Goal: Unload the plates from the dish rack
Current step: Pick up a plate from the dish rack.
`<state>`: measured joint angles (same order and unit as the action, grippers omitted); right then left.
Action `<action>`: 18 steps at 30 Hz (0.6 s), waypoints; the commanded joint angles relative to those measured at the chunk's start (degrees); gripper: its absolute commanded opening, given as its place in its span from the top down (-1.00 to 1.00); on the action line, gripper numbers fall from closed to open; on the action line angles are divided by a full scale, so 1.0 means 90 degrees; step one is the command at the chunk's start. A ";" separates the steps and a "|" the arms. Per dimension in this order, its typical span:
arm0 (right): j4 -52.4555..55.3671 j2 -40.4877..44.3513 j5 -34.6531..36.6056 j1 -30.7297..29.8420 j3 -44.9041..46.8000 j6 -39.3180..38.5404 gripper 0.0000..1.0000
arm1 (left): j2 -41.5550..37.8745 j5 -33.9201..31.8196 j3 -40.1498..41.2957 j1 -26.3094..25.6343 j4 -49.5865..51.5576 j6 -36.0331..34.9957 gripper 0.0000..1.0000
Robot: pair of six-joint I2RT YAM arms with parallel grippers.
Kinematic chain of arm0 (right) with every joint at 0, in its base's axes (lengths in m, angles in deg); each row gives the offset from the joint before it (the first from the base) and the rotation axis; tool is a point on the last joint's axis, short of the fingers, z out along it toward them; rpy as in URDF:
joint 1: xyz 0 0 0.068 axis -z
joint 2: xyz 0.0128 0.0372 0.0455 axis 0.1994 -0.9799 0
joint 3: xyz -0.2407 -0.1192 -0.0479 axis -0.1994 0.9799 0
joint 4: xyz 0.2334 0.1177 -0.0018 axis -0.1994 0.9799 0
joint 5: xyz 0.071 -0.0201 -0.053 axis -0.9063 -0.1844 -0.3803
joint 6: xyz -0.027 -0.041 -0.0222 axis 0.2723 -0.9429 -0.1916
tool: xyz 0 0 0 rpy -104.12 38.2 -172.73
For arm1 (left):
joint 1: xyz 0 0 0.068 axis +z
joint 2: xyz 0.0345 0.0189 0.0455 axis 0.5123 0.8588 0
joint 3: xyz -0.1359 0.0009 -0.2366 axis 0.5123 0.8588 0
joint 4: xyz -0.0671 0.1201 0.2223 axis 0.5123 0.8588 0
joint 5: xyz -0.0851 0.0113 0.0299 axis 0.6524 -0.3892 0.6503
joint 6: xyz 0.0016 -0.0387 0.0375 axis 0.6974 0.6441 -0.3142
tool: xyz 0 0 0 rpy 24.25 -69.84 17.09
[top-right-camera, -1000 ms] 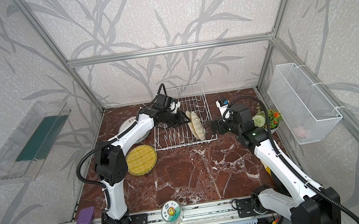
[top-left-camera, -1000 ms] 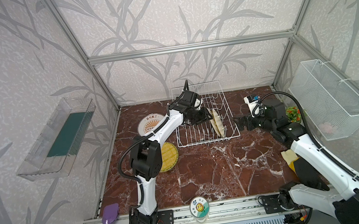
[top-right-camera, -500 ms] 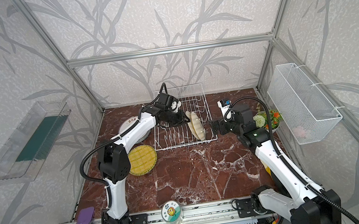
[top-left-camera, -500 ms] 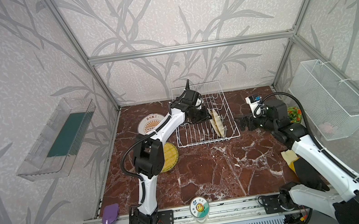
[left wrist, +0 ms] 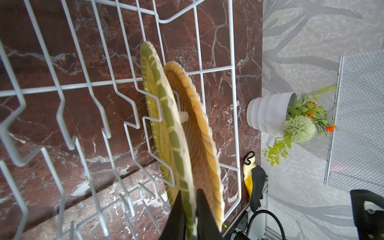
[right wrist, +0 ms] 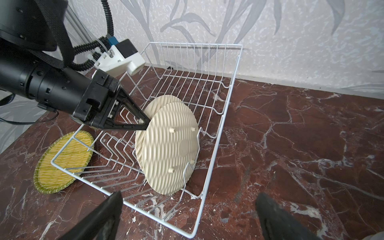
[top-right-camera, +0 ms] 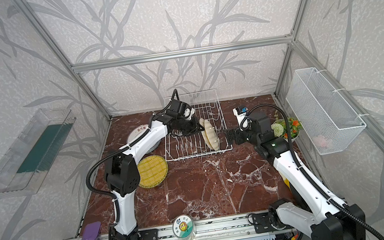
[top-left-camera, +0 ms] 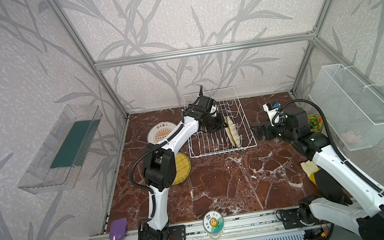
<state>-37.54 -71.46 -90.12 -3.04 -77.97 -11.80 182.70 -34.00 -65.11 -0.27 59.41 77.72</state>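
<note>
On the front rail stands a round jar (top-left-camera: 213, 222) with a sunflower lid, and a purple plastic spatula (top-left-camera: 117, 231) lies beside it. Past them spreads the glossy red-brown marble surface (top-left-camera: 220, 185). Near its left edge, 1 yellow woven plate (top-right-camera: 153, 170) lies flat, partly hidden by the left arm's elbow. At the middle of the far edge sits the white wire dish rack (top-left-camera: 216, 140) with zigzag prongs. 2 woven discs stand on edge near its right end, close together. The ribbed cream plate (right wrist: 172, 149) shows a pale underside with small pegs, and the green-rimmed plate (left wrist: 166, 116) stands behind it. The left gripper (left wrist: 189, 207) pinches the green-rimmed plate's rim, 1 black finger on each side. The right gripper (right wrist: 187, 207) hangs just beside the rack's right side, spread wide and holding nothing. Near the far left corner lie white ceramic plates (top-left-camera: 158, 133) with an orange sunburst. The arm covers part of them, so their count is unclear.
</note>
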 commanded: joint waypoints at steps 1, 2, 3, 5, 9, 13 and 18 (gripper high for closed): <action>0.0006 0.0134 -0.0064 0.0033 0.0078 0.0001 -0.98 | 0.0011 -0.0005 0.0050 -0.0013 -0.0123 0.0119 0.83; 0.0006 0.0139 -0.0064 0.0033 0.0074 0.0006 -0.98 | 0.0001 0.0007 0.0048 -0.0015 -0.0123 0.0129 0.86; 0.0005 0.0148 -0.0064 0.0034 0.0080 0.0004 -0.98 | -0.0017 0.0017 0.0047 -0.0018 -0.0123 0.0139 0.89; 0.0003 0.0158 -0.0055 0.0034 0.0080 0.0009 -0.98 | -0.0043 0.0027 0.0090 -0.0013 -0.0153 0.0167 0.93; 0.0015 0.0187 -0.0050 0.0034 0.0089 0.0006 -0.98 | -0.0110 0.0046 0.0126 -0.0013 -0.0233 0.0280 1.00; 0.0014 0.0197 -0.0036 0.0034 0.0094 0.0009 -0.98 | -0.0220 0.0145 0.0233 -0.0020 -0.0465 0.0491 1.00; 0.0015 0.0217 -0.0031 0.0034 0.0107 0.0003 -0.98 | -0.0335 0.0221 0.0252 -0.0013 -0.0603 0.0656 1.00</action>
<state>-37.54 -70.74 -90.10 -3.04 -77.71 -11.77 182.29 -32.64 -63.45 -0.27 56.24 81.81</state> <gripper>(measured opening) 0.990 0.087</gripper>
